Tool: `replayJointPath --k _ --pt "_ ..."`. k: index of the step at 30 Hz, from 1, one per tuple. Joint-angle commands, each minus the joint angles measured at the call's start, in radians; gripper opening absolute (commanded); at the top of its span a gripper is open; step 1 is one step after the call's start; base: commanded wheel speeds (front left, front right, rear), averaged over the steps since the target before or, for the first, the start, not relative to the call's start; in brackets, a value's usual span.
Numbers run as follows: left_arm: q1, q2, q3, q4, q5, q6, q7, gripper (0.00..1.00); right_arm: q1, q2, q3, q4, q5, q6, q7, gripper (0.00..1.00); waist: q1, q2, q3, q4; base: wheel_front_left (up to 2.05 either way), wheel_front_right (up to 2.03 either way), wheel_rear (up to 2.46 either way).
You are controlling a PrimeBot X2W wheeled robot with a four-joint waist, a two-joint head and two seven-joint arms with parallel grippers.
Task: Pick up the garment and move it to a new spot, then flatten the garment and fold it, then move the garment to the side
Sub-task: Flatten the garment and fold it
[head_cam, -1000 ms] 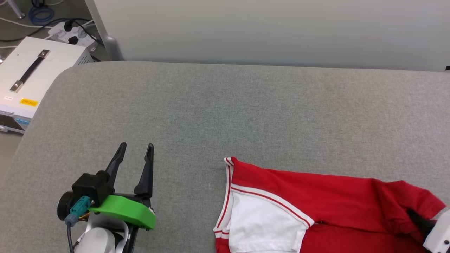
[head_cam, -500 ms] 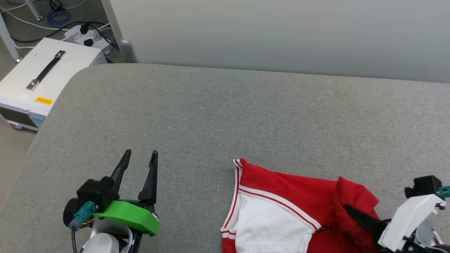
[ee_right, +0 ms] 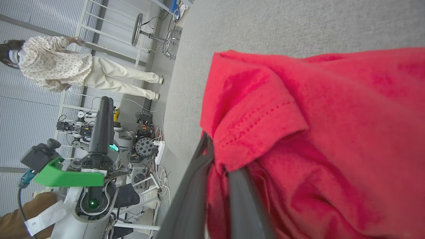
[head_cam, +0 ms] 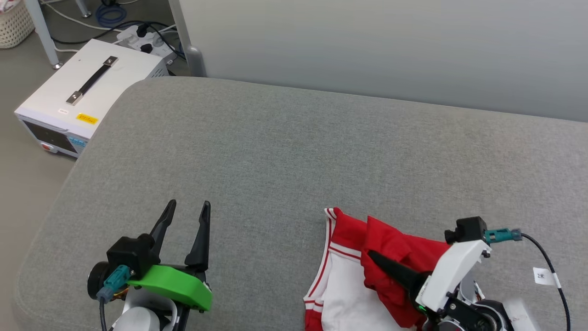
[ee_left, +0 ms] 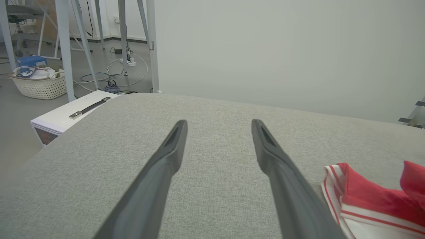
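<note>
The garment, red with a white sleeve and red-white striped trim, lies bunched on the grey padded table at the lower right. My right gripper is shut on a fold of its red cloth, which drapes over the fingertips; the right wrist view shows the pinched hem of the garment over that gripper. My left gripper hovers open and empty at the lower left, well left of the garment. In the left wrist view the left gripper stands open, with the garment to its right.
A white box with a black handle stands on the floor past the table's left corner, with a power strip and cables behind it. A pale wall panel runs along the far edge. A person stands far off.
My right gripper has moved left with the red cloth, drawing the spread garment into a bunch over the white sleeve. The head camera has turned too. The left gripper has moved only a little.
</note>
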Motion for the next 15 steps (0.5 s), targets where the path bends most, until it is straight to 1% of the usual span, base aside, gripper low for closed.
replayJointPath --k 1,5,8,10,15 --pt "0.008 -0.008 -0.001 0.004 0.01 -0.005 -0.006 1.0 -0.029 0.0 0.013 0.017 0.0 0.001 -0.018 0.0 0.0 0.0 0.0 0.012 0.0 0.0 0.0" --pt "0.006 -0.009 -0.004 0.009 0.012 -0.007 -0.006 1.0 -0.072 0.0 0.028 0.106 -0.047 0.001 -0.066 0.0 0.0 0.0 0.002 0.029 0.0 0.0 0.0" --pt "0.001 -0.009 -0.008 0.014 0.013 -0.008 -0.006 1.0 -0.097 0.0 0.036 0.174 -0.061 0.001 -0.087 0.0 0.0 0.0 0.004 0.04 0.0 0.0 0.0" --pt "0.0 -0.008 -0.006 0.016 0.013 -0.009 -0.006 1.0 -0.111 0.0 0.047 0.201 -0.083 0.001 -0.097 1.0 0.0 0.0 0.004 0.044 0.0 0.0 0.0" --pt "0.007 -0.004 0.0 0.023 0.013 -0.01 -0.006 1.0 -0.127 0.0 0.099 0.201 -0.061 0.001 -0.098 1.0 0.0 0.0 -0.001 0.041 0.0 0.0 0.0"
